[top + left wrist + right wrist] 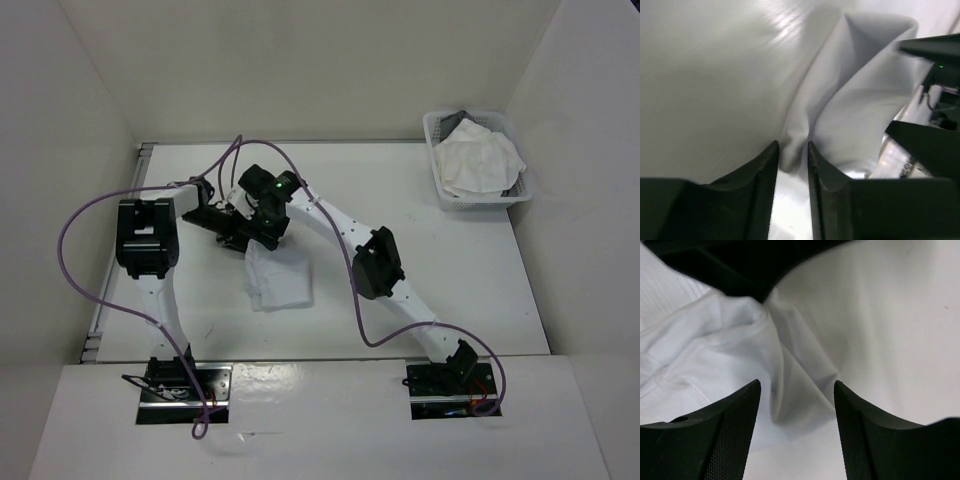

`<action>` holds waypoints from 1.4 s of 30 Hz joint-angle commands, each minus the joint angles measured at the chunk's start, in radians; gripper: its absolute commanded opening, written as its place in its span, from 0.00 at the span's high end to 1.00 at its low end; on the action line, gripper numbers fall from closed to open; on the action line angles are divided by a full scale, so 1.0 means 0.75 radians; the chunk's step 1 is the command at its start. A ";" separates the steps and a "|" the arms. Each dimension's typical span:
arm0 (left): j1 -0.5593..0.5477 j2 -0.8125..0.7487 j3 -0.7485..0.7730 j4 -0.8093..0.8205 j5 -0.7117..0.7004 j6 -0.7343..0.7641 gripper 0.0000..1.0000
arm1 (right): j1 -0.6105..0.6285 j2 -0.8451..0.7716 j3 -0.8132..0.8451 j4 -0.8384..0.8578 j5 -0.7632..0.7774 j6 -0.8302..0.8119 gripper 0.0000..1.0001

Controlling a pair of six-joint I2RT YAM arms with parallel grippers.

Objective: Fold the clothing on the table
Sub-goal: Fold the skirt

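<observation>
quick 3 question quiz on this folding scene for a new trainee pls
1. True or false: the basket is empty.
2. Pick one. Over the cloth, the right gripper is: A shut on it; B open, with a fold lying between its fingers; C out of view.
3. In which corner of the table does the basket stand?

Key
1. False: white fabric is piled in it.
2. B
3. The far right corner.
</observation>
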 commanded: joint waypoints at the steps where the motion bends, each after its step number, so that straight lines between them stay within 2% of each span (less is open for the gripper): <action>1: 0.051 -0.091 -0.028 0.036 -0.099 0.044 0.62 | -0.007 -0.229 -0.041 0.089 0.067 0.028 0.34; 6: 0.237 -0.218 -0.042 -0.031 -0.087 0.062 0.37 | -0.025 -0.454 -0.247 0.162 0.120 0.028 0.32; 7: 0.266 -0.244 -0.042 -0.057 -0.087 0.075 0.20 | -0.044 -0.491 -0.294 0.183 0.120 0.028 0.30; 9: 0.339 -0.334 -0.056 -0.090 -0.087 0.097 0.10 | -0.078 -0.617 -0.457 0.268 0.173 0.028 0.29; 10: 0.356 -0.401 -0.056 -0.107 -0.087 0.110 0.00 | -0.103 -0.660 -0.521 0.301 0.190 0.028 0.24; 13: 0.356 -0.514 -0.056 -0.168 -0.032 0.156 0.00 | -0.170 -0.806 -0.771 0.414 0.271 0.015 0.23; 16: 0.293 -0.529 -0.010 -0.311 0.146 0.250 0.00 | -0.242 -0.945 -1.027 0.526 0.306 0.015 0.21; 19: 0.211 -0.433 0.111 -0.597 0.334 0.512 0.00 | -0.344 -1.069 -1.239 0.578 0.323 0.030 0.21; 24: 0.045 -0.323 0.146 -0.630 0.355 0.598 0.00 | -0.461 -1.223 -1.530 0.631 0.351 0.030 0.19; 29: -0.143 -0.200 0.234 -0.630 0.355 0.598 0.00 | -0.473 -1.285 -1.663 0.660 0.351 0.056 0.19; 34: -0.247 -0.065 0.277 -0.630 0.355 0.611 0.00 | -0.473 -1.285 -1.694 0.660 0.351 0.056 0.19; 37: -0.247 0.025 0.255 -0.630 0.355 0.611 0.00 | -0.473 -1.272 -1.694 0.647 0.337 0.056 0.19; 42: -0.129 0.072 0.158 -0.630 0.339 0.625 0.00 | -0.473 -1.244 -1.682 0.647 0.296 0.056 0.19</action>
